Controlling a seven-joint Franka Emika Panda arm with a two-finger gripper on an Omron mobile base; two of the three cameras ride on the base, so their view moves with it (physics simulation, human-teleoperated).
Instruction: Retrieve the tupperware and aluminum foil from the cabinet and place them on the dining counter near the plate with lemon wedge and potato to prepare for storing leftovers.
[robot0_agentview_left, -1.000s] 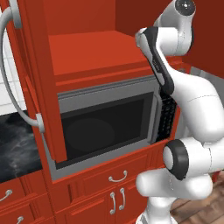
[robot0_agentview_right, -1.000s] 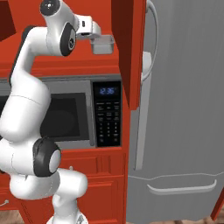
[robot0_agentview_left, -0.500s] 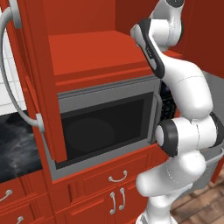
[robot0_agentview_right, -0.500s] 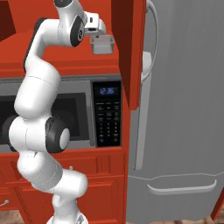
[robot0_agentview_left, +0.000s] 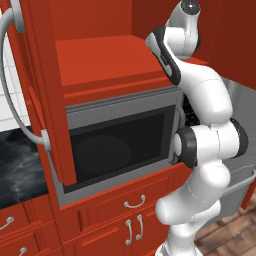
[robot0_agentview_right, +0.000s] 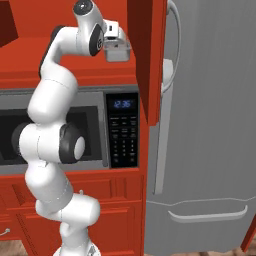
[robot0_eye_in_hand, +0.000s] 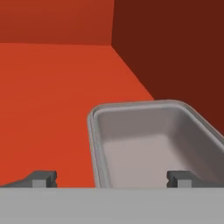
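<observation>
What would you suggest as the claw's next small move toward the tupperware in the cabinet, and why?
Probably ease the claw down over the tupperware and shut on its near wall. In the hand view the claw is open, one fingertip outside the rim and the other above the tub, nothing gripped yet. The tub sits on the cabinet shelf.

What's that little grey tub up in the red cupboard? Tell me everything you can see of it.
The tupperware is a small, shallow rectangular tub of pale grey, slightly see-through plastic, with rounded corners and a raised rim. It has no lid and looks empty. It sits upright on the red shelf of the cabinet, close to the right-hand inner wall. In the hand view its left wall lies between the two fingertips of the open gripper, which do not seem to touch it. From the right base view it shows just beyond the robot's hand.
</observation>
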